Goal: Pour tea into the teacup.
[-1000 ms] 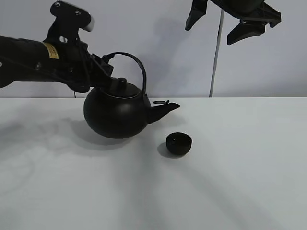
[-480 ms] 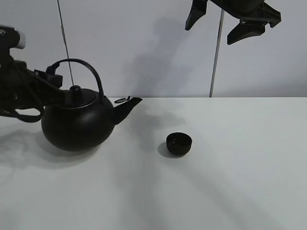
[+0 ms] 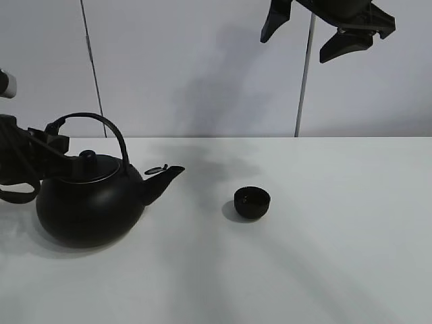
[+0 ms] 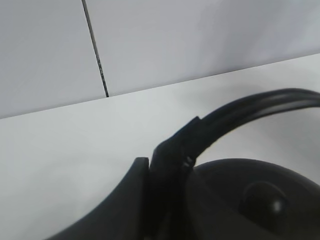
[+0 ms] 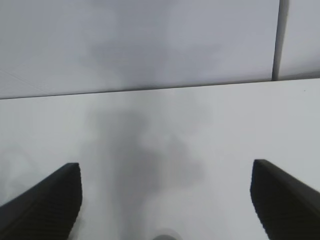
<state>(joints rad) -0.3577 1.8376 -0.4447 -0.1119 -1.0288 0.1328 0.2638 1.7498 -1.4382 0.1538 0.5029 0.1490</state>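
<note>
1. Your left gripper (image 3: 57, 143) is closed on the handle (image 3: 101, 123) of the kettle (image 3: 88, 206). In the left wrist view one dark finger (image 4: 167, 165) is pressed against the handle's lower end, where it meets the kettle body. You cannot make out the opposite finger there; it sits behind the handle.
2. Most of your left arm (image 3: 17, 169) is cut off by the edge of the high view, so you see only the wrist and gripper.
3. The kettle stands upright on the table (image 3: 324, 270), on the left side, with its spout (image 3: 162, 177) pointing towards the teacup (image 3: 252, 202).
4. The left wrist view is blurred and very close. You get only the handle, the lid knob (image 4: 262, 197) and part of the lid, with the rest of the kettle out of frame.
5. Your right gripper (image 3: 320, 30) hangs high above the table with its jaws spread wide and nothing between them. In the right wrist view both fingertips (image 5: 50, 200) are in view, and only bare table shows between them.
6. The teacup sits upright on the table near the middle, well apart from the kettle's spout and well below the right gripper. Its inside is too dark for you to tell what it holds.
7. Behind the table you see a pale wall (image 3: 202, 61) with two dark vertical seams. Nothing lies between the kettle and the teacup.
</note>
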